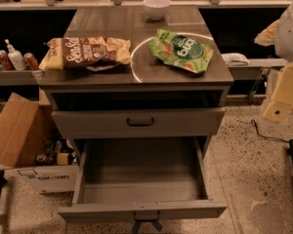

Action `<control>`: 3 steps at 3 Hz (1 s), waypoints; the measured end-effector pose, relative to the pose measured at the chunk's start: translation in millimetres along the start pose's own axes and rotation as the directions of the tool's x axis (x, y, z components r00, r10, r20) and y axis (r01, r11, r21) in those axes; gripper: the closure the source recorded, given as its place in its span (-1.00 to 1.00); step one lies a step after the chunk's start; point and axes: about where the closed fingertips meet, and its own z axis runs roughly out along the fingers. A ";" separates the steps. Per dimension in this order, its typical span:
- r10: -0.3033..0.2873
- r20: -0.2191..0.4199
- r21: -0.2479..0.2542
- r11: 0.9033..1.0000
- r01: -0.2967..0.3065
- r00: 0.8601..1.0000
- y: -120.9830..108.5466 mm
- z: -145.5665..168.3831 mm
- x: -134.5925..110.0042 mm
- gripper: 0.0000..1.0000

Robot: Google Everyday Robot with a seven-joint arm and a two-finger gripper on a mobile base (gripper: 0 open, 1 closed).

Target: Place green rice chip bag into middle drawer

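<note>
The green rice chip bag [181,50] lies flat on the right side of the grey cabinet top [136,18], with white lettering facing up. The middle drawer [141,179] is pulled wide open below it, with a plain grey inside holding nothing and a small dark handle [146,216] on its front. My gripper [282,99] shows as cream-coloured parts at the right edge of the camera view. It hangs off to the right of the cabinet, apart from the bag and above the floor.
A brown and yellow chip bag [85,51] lies on the left of the top and a white bowl [156,7] stands at the back. A shut drawer front with a black bar handle [140,122] sits above the open drawer. A cardboard box [19,140] stands on the floor to the left.
</note>
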 end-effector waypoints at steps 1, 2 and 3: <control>0.000 0.000 0.000 1.000 0.000 1.000 -0.1 0.1 0.0 -1.00; 0.032 0.043 0.043 0.999 -0.034 0.999 -23.2 14.8 6.8 -1.00; 0.054 0.160 0.096 0.993 -0.070 0.986 -79.8 47.3 12.9 -1.00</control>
